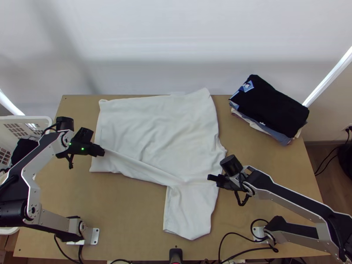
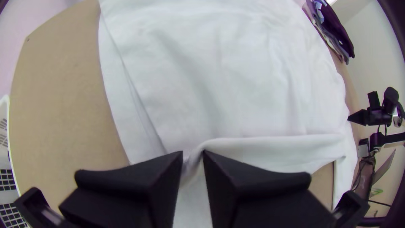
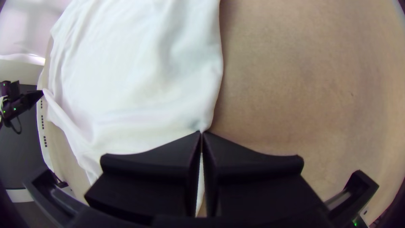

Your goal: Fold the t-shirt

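Note:
The white t-shirt [image 1: 154, 132] lies mostly spread, its near side turned up in a long fold, with a sleeve part [image 1: 189, 211] toward the table's near edge. At the shirt's left side my left gripper [image 1: 103, 152] holds up a pinch of the near edge. In the left wrist view, cloth [image 2: 270, 152] runs between the fingertips of that gripper [image 2: 193, 153]. My right gripper [image 1: 209, 177] is at the shirt's right edge, above the sleeve part. The right wrist view has the right gripper [image 3: 201, 132] closed on the edge of the white cloth [image 3: 147, 84].
A stack of folded dark and light clothes [image 1: 273, 108] sits at the table's back right corner. A white basket [image 1: 44, 119] with dark cloth inside stands beyond the left edge. Bare wood [image 1: 123, 211] lies in front of the shirt; cables run along the near edge.

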Controlling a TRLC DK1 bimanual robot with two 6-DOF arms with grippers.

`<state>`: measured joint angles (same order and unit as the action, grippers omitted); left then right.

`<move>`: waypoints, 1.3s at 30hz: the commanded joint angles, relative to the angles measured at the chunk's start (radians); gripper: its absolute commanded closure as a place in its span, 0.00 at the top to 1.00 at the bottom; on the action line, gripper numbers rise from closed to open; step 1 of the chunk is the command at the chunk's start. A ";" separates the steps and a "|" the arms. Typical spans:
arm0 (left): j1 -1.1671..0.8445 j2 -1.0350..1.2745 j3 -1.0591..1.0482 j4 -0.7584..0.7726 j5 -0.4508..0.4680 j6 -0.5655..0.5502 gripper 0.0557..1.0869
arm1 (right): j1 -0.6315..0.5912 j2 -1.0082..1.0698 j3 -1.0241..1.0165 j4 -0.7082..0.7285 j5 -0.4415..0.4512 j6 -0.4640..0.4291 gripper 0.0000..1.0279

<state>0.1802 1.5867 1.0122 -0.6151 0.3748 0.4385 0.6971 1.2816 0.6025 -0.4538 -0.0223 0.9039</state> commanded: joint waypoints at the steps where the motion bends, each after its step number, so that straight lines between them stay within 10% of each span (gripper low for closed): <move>1: 0.033 -0.039 0.025 -0.017 0.018 0.017 0.53 | -0.011 0.002 -0.038 -0.005 0.016 -0.014 0.03; 39: 0.110 0.016 -0.060 -0.103 0.053 0.158 0.48 | -0.011 -0.001 -0.040 -0.003 0.016 -0.017 0.03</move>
<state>0.2962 1.5795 0.9768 -0.7292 0.4122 0.5774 0.6971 1.2808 0.6010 -0.4526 -0.0223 0.9035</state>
